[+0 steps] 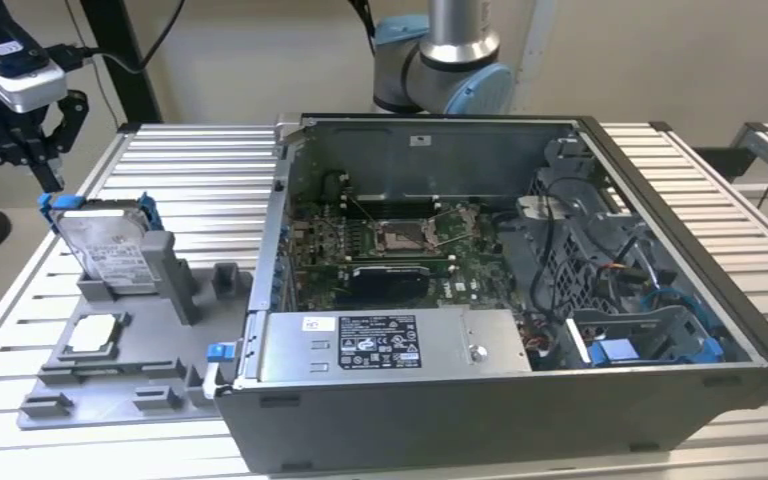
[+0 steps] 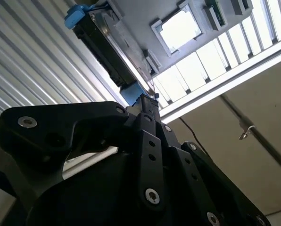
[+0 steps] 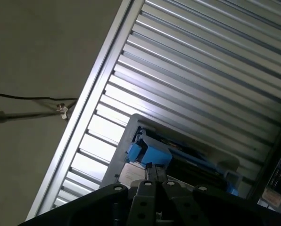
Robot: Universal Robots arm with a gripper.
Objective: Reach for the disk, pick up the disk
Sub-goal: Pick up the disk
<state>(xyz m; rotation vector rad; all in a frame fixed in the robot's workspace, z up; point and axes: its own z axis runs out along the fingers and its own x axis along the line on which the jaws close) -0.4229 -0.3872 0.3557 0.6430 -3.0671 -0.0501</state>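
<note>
The disk (image 1: 107,247) is a silver hard drive with a white label and a blue carrier frame. It stands on edge in a slot of the grey fixture (image 1: 157,375) at the exterior view's left. My gripper (image 1: 51,178) hangs just above the disk's upper corner, its black fingers drawn together to a point and shut on nothing. In the second wrist view the gripper (image 2: 149,100) points at the blue end of the disk (image 2: 107,47), seen edge-on. In the first wrist view the gripper (image 3: 152,170) sits right over the blue carrier of the disk (image 3: 150,153).
A small square silver chip (image 1: 95,333) lies flat in the fixture in front of the disk. An open computer case (image 1: 704,290) with a grey power-supply box (image 1: 384,345) stands to the exterior view's right. Everything rests on a slatted metal table (image 1: 211,170).
</note>
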